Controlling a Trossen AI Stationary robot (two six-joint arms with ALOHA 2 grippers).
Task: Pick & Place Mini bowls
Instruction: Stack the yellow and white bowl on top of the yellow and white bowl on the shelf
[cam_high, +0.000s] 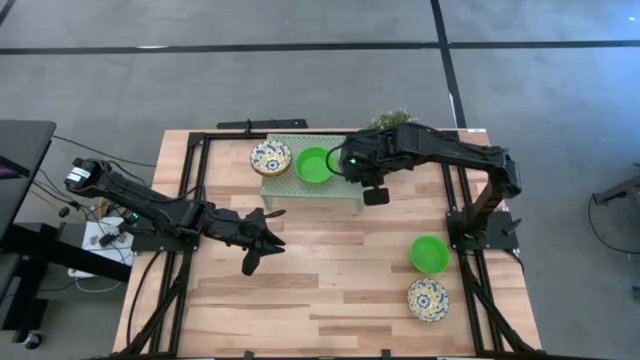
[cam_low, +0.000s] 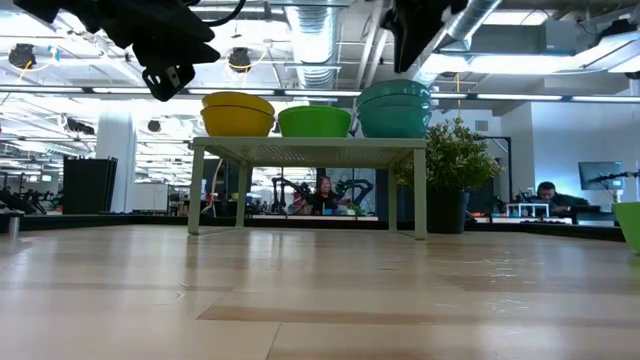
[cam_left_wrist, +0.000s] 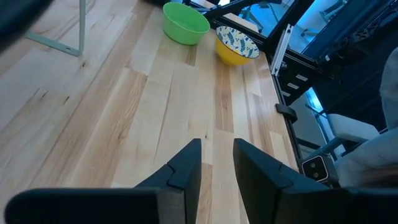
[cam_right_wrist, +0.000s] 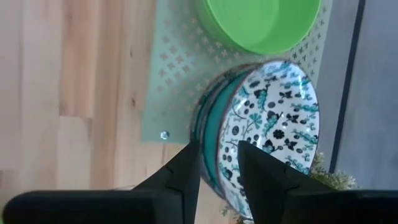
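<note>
A pale green perforated shelf (cam_high: 300, 188) stands at the table's far middle. It carries a stack of yellow patterned mini bowls (cam_high: 270, 157), a plain green one (cam_high: 314, 165) and a stack of teal-sided bowls (cam_low: 395, 108). The top bowl (cam_right_wrist: 273, 124) is white inside with a teal floral pattern. My right gripper (cam_right_wrist: 217, 163) hangs open just above the rim of that stack, pointing steeply down. My left gripper (cam_high: 262, 242) is open above bare table at the left middle. Another green bowl (cam_high: 429, 254) and another yellow patterned bowl (cam_high: 427, 299) sit on the table near right.
A small potted plant (cam_high: 390, 120) stands just behind the shelf's right end. Black frame rails (cam_high: 190, 200) run along both sides of the table. Bare wood lies between the shelf and the near edge. People sit in the room beyond the table.
</note>
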